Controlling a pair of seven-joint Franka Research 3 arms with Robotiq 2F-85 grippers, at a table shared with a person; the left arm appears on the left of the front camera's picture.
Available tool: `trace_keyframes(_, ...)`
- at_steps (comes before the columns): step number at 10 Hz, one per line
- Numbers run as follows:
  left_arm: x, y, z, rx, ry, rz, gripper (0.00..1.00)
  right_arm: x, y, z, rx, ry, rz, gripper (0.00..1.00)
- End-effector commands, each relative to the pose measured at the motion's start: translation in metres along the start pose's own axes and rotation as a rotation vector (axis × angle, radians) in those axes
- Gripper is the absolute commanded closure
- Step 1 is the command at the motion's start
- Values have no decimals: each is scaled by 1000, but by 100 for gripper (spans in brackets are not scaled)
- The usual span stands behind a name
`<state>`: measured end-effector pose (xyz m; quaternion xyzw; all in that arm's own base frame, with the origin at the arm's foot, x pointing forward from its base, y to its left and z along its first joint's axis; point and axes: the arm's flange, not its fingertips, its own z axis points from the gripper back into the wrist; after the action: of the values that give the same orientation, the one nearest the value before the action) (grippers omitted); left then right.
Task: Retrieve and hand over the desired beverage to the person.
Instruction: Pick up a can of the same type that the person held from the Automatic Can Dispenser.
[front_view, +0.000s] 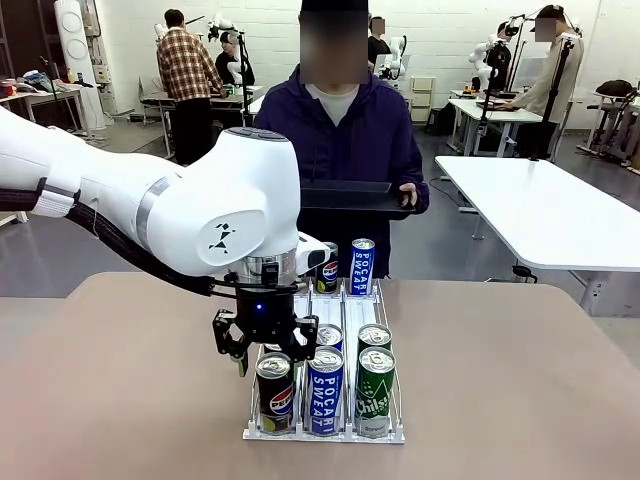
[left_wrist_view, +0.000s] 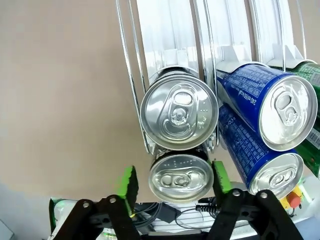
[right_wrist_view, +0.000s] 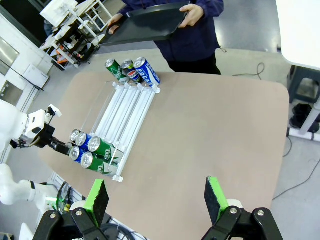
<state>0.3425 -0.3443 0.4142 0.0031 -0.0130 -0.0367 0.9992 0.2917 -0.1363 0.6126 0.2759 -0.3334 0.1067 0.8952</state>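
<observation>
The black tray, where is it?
The person at the table's far side holds the black tray in both hands, above the cans at the far end of the rack.

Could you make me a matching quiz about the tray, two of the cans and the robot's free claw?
1. black tray
2. front Pepsi can
3. front green can
4. right gripper

A. between the left gripper's pads
B. held by the person
C. open, high above the table
D. rightmost lane of the rack

Pairs: 1-B, 2-A, 3-D, 4-C
</observation>
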Motion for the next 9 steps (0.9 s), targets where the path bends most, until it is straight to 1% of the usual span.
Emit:
trace_keyframes(1, -3, 2, -2, -17, 17, 2, 100, 2, -2, 0, 31, -13, 9, 0)
trace_keyframes(2, -3, 3, -2, -17, 20, 1, 70, 2, -2, 0, 31, -13, 9, 0)
trace_keyframes(3, -3, 3, -2, -18, 28, 2, 100, 2, -2, 0, 31, -13, 9, 0)
trace_keyframes(5, -3, 4, -3, -17, 35, 0, 100, 2, -2, 0, 31, -13, 9, 0)
trace_keyframes(7, -2, 3, 6, -4, 60, -11, 93, 2, -2, 0, 31, -13, 9, 0)
trace_keyframes(8, 0, 1, 24, 9, 81, -49, 93, 2, -2, 0, 31, -13, 9, 0)
trace_keyframes(9, 2, 0, 57, -1, 79, -86, 93, 2, -2, 0, 31, -13, 9, 0)
